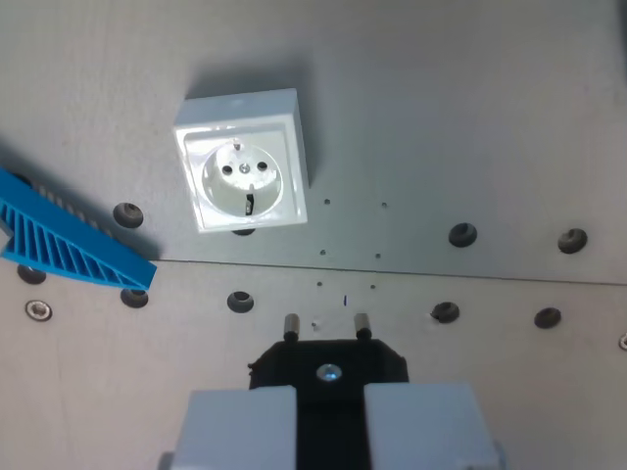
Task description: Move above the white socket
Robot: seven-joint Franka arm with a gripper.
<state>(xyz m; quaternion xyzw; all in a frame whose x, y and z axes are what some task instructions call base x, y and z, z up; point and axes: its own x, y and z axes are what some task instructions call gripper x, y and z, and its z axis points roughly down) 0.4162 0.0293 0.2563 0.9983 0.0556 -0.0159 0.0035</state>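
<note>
1. Socket (242, 162): white, square box, glossy face with a raised frame; round recess in the middle, two pin holes side by side, small metal earth clips at top and bottom of the recess.
2. Sits flat on the grey table (470, 108), in the upper left of the wrist view; casts a soft shadow along its top and right sides.
3. Gripper (329, 416): at the bottom edge, two pale grey fingers (240, 426) clamped on a black plug (329, 367).
4. Plug: held between the fingers, two metal pins pointing up in the view toward the table, one silver screw in the middle of its body.
5. Plug lies well apart from the socket, lower and to the wrist view's right of it; not lined up with the recess.
6. Blue ribbed part (69, 240): at the left edge, slanted, near the socket's lower left corner but not touching it.
7. Table: seam running across below the socket, dark round holes in rows on either side of it, small dots between socket and plug.
</note>
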